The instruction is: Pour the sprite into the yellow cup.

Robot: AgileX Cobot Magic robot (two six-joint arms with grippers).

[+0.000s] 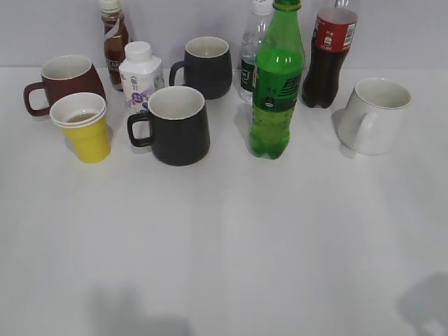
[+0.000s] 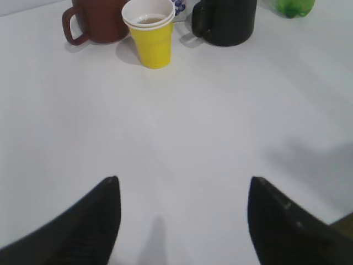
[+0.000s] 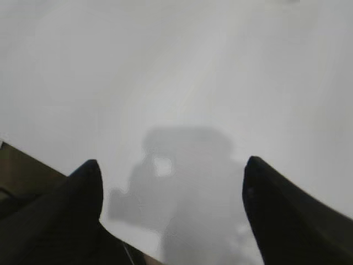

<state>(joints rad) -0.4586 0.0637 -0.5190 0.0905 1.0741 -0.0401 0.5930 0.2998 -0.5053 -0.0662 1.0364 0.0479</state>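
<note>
Sprite, our tall translucent green plastic bottle [image 1: 278,84], stands upright, centre-right in the exterior frame. Nearest us, our left gripper [image 2: 183,190] and right gripper [image 3: 172,171] hang spread wide, grasping nothing. Farther off, our small yellow paper cup [image 1: 85,127] sits at left, beside a black mug [image 1: 176,124].

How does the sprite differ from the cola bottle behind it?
The sprite is translucent green with a dark green label; the cola is dark with a red label. The sprite stands nearer the camera, the cola farther back and to the right. The sprite's green cap shows; the cola's top runs out of frame. Both stand upright on the table, untouched by either pincer.
</note>
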